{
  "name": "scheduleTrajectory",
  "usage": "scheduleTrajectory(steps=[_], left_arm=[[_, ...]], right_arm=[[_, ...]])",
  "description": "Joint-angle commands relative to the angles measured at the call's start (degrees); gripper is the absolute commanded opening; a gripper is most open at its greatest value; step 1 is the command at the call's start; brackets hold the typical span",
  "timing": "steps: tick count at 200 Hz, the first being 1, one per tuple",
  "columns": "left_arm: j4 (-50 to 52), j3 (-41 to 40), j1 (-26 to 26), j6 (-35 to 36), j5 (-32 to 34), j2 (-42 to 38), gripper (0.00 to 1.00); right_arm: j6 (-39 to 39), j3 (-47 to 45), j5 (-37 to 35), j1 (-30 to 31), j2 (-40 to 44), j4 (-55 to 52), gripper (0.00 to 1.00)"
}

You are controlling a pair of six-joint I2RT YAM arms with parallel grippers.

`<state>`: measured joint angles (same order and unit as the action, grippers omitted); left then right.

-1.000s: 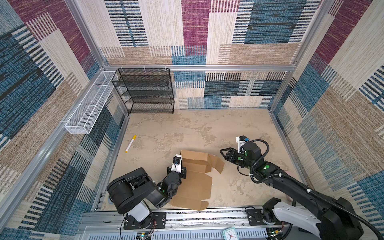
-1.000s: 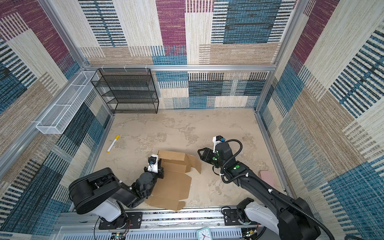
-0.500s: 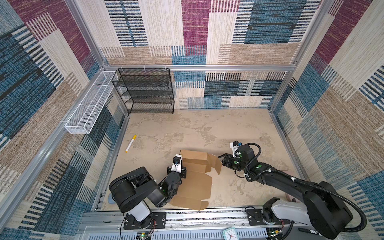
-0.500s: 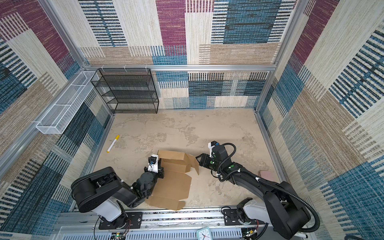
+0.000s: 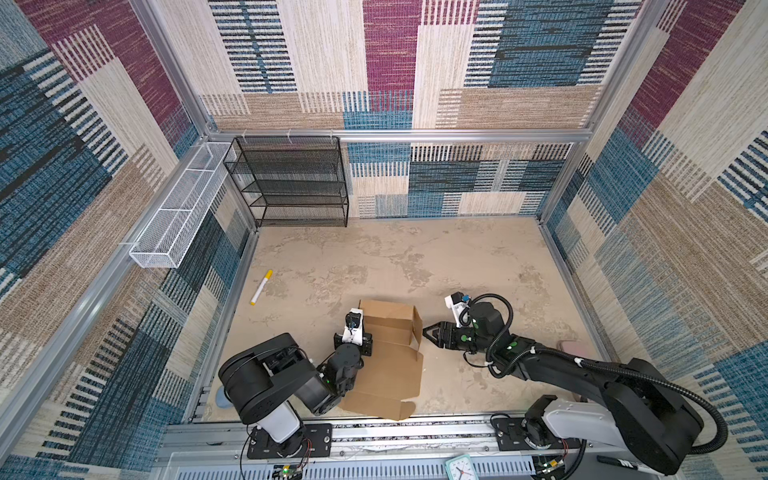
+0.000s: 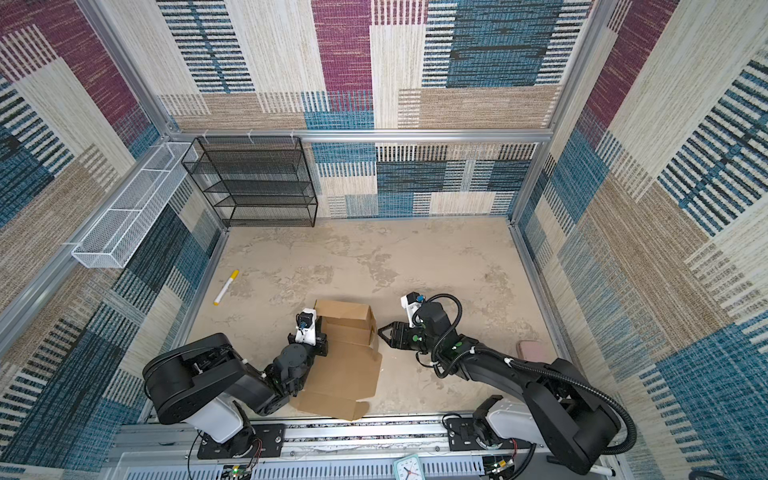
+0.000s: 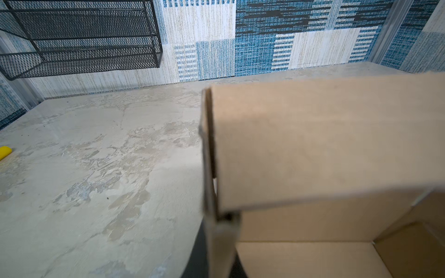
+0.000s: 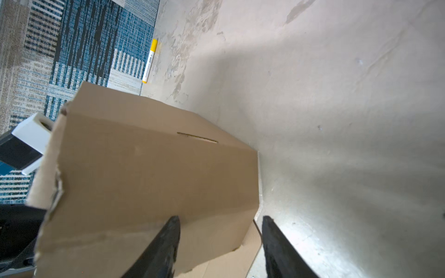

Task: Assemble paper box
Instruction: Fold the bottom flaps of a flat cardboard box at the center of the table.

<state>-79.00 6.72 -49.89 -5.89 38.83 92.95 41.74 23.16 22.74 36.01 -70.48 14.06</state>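
The paper box [image 5: 386, 374] [image 6: 345, 374] is plain brown cardboard, lying half folded near the table's front edge. Its far wall and right flap [image 5: 417, 328] stand up, and its front panel lies flat. My left gripper [image 5: 365, 345] [image 7: 222, 231] is shut on the box's left wall [image 7: 208, 168]. My right gripper [image 5: 426, 332] [image 8: 220, 223] is open, right against the outside of the raised right flap [image 8: 149, 173]. In the right wrist view the flap's edge lies between the two black fingers [image 8: 172, 233]. I cannot tell whether they touch it.
A yellow marker [image 5: 261, 287] [image 8: 149, 61] lies on the table to the left of the box. A black wire shelf [image 5: 291, 183] stands at the back left, beside a white mesh basket [image 5: 178, 208] on the left wall. A pink object [image 5: 571, 347] lies at the right edge.
My right gripper has moved down and left, up to the box's right flap. That flap now stands more upright. The left gripper has kept its grip and place.
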Motion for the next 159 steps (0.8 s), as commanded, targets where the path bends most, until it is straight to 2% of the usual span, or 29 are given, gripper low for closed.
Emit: scheduleTrajectory(steps=[1,94,121,159], left_arm=[[-1.59,-0.13,0.05,-0.26,0.51,-0.22,0.00],[-1.59,-0.04,0.06,-0.10,0.11,-0.18,0.00],[-1.59,0.01,0.05,0.09,-0.02,-0.18,0.00],[-1.60,-0.06,0.06,0.27,-0.42,-0.31,0.00]], right_arm=[[-2.45,1.32,-2.52,1.43,-0.54,1.55,0.57],[-8.01,0.53,-9.12,7.36,-3.98,4.92,0.57],[-10.36,1.46,-12.37,7.65,-4.56,5.85,0.56],[-13.92,3.25,-12.99,7.80,-6.82,8.62,0.55]])
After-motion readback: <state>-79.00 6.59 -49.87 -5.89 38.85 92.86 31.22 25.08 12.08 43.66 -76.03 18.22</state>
